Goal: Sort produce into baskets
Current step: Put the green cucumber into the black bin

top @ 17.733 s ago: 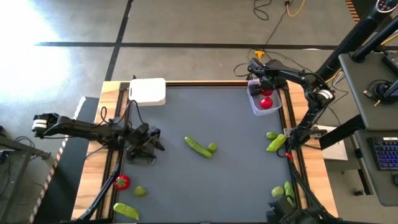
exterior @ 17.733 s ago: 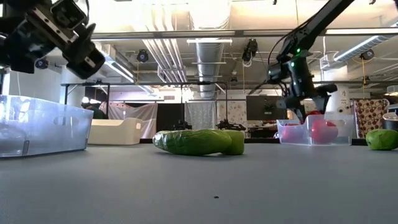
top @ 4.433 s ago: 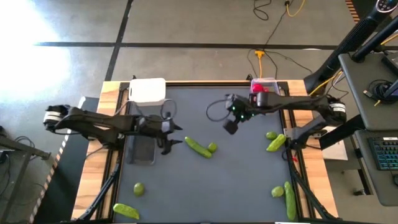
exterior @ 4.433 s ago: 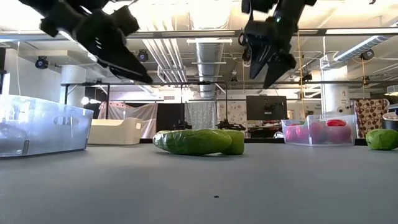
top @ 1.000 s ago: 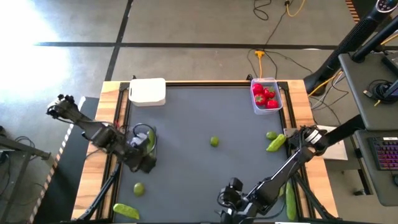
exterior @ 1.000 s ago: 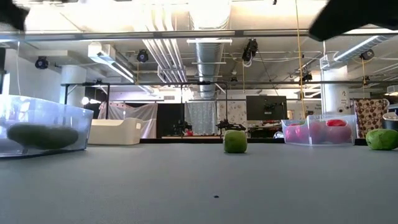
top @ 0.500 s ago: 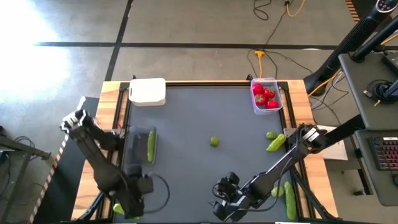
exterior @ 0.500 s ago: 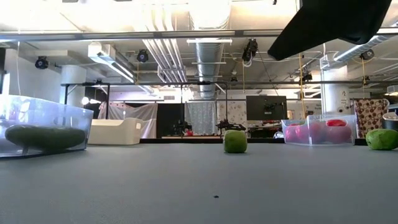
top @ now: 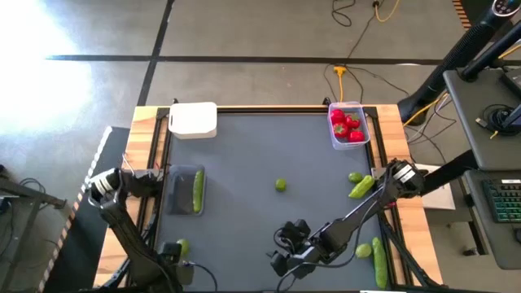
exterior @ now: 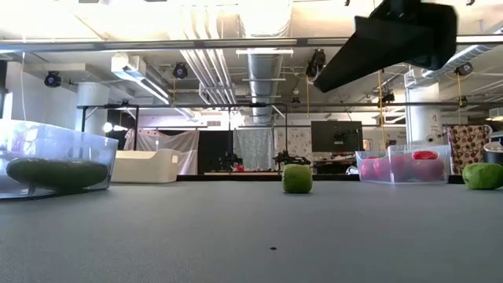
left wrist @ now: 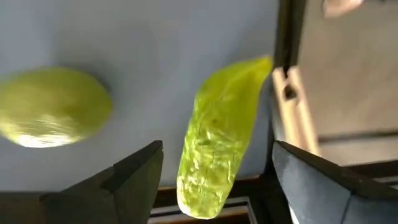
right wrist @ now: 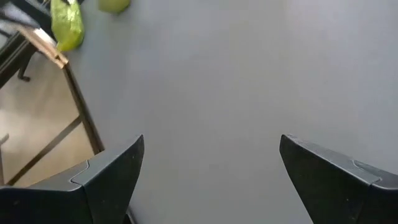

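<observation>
A: How do the fingers stand?

B: The left gripper (left wrist: 214, 186) is partly open at the near left corner of the table (top: 269, 155), a yellow-green pod (left wrist: 221, 134) lying between its fingers, not touched. A small ball (left wrist: 53, 106) sits just beside it. The right gripper (right wrist: 208, 180) is wide apart and holds nothing, over bare mat near the front edge, right of centre.

A: Where is the rest of the produce?

B: One green pod (top: 197, 189) lies in the clear tub (top: 172, 199) at the left edge. The red pieces (top: 347, 127) fill another clear tub (top: 333, 140) at the far right corner. The white tub (top: 193, 120) stands at the far left corner. A lone ball (top: 280, 185) rests mid-table, well apart from everything. A ball and pod (top: 359, 185) lie at the right edge, another pair (top: 371, 251) nearer the front.

A: Room to move?

B: The middle of the grey mat is open. Behind the table the low view shows a workshop with ceiling ducts (exterior: 263, 59).
</observation>
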Robot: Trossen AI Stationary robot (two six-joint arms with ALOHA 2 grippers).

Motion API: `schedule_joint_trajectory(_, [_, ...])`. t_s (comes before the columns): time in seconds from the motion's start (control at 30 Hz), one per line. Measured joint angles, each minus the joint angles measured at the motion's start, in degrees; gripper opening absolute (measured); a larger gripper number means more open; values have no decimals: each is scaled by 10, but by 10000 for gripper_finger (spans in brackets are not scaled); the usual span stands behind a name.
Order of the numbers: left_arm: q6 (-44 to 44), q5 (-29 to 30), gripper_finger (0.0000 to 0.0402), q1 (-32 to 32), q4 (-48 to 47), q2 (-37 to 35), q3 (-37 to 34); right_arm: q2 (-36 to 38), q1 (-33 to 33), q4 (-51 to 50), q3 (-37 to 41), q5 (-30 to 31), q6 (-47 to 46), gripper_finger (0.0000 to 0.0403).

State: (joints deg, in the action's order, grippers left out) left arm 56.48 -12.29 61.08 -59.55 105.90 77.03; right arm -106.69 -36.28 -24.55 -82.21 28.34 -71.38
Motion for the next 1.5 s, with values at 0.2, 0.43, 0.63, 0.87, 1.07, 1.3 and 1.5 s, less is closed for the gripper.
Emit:
schedule_joint_trajectory(0.2, [-34,-17,317,-1,-4,20,-15,0,0,0,0,2,-12,368])
schedule_joint_trajectory(0.43, [-22,-51,314,10,120,2,-82,0,2,0,0,4,-22,368])
schedule_joint_trajectory(0.63, [12,-7,292,11,141,1,-111,0,2,0,0,9,-35,368])
schedule_joint_trajectory(0.87, [21,34,154,10,110,-11,-112,-1,3,0,0,13,-36,368])
schedule_joint_trajectory(1.07, [13,55,130,10,49,-77,-112,-1,12,-2,0,13,-25,368])
schedule_joint_trajectory(1.3, [24,194,130,-7,-66,-204,-73,-1,18,0,0,17,-25,368])
schedule_joint_trajectory(1.5, [109,377,130,-121,-197,-305,-95,-1,23,0,0,28,-38,368])
